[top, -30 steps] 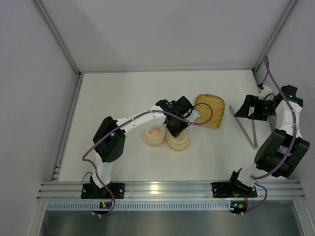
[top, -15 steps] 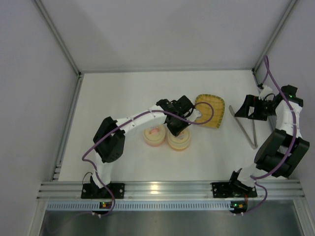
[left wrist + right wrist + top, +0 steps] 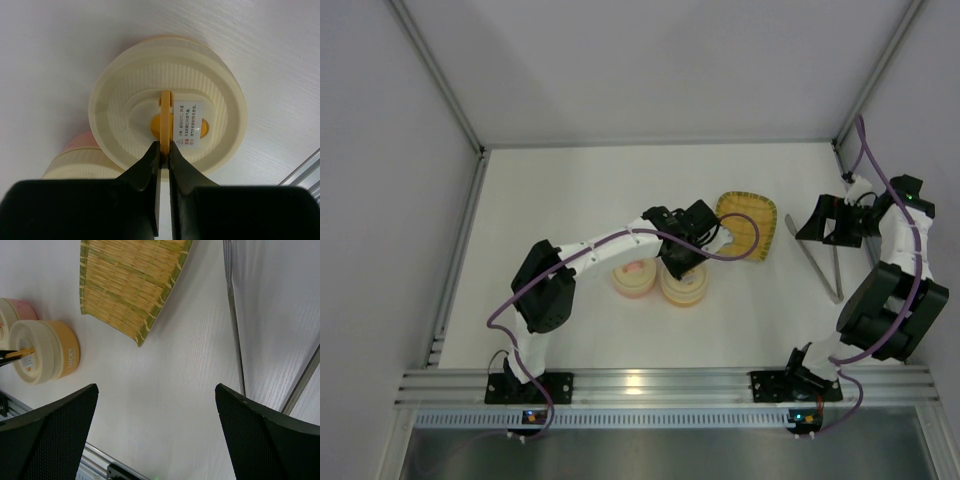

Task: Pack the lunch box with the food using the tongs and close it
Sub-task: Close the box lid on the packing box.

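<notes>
The lunch box is a round orange tub (image 3: 683,287) (image 3: 67,356) with a cream lid (image 3: 210,85) sitting on it. My left gripper (image 3: 678,262) (image 3: 164,147) is shut on the thin yellow handle (image 3: 166,107) that stands up from the lid's centre. The silver tongs (image 3: 825,265) (image 3: 232,315) lie on the table at the right. My right gripper (image 3: 812,228) (image 3: 155,390) hovers beside them, open with nothing between its fingers. The food is not in view.
A second round tub, pink with a cream lid (image 3: 633,278) (image 3: 17,310), touches the orange one on its left. A yellow woven tray (image 3: 750,225) (image 3: 130,280) lies behind them. The enclosure's metal post (image 3: 305,375) stands close on the right.
The left wrist has shifted slightly to the right over the orange tub, still pinching the lid's handle. The right arm has not moved.
</notes>
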`<move>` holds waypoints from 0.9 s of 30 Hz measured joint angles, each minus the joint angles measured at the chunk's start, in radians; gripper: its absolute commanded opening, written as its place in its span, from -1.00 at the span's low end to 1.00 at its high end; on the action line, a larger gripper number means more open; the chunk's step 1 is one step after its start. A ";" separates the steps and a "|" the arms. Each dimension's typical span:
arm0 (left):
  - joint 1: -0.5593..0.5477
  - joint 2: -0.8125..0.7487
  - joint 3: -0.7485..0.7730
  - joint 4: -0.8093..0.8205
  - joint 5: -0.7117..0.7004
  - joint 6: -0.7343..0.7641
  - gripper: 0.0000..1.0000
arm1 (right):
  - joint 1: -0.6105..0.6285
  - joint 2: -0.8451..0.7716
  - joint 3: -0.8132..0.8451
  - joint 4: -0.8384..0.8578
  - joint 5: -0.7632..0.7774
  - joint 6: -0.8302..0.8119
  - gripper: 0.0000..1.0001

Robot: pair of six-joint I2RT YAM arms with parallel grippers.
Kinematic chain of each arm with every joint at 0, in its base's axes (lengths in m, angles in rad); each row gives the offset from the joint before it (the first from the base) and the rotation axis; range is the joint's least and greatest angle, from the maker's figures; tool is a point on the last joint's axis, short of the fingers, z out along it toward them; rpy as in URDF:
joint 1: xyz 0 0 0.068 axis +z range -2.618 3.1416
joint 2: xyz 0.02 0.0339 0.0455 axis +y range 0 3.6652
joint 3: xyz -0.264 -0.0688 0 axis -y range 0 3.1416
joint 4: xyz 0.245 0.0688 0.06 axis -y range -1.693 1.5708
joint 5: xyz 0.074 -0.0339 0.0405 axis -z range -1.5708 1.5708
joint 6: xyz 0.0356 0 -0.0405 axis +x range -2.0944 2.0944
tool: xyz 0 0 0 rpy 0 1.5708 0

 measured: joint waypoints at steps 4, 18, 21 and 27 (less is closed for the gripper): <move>0.000 0.000 0.000 0.000 -0.002 0.002 -1.00 | 0.000 0.000 0.000 0.000 0.000 0.000 0.99; -0.006 0.000 0.000 0.000 -0.005 0.002 -1.00 | 0.000 0.001 0.000 0.000 0.000 -0.007 0.99; -0.010 0.000 0.000 0.000 -0.005 0.002 -0.98 | 0.000 0.001 -0.001 0.000 0.000 -0.007 0.99; -0.012 0.001 -0.010 0.006 -0.005 0.002 -0.87 | 0.000 0.001 -0.001 0.000 0.000 -0.007 0.99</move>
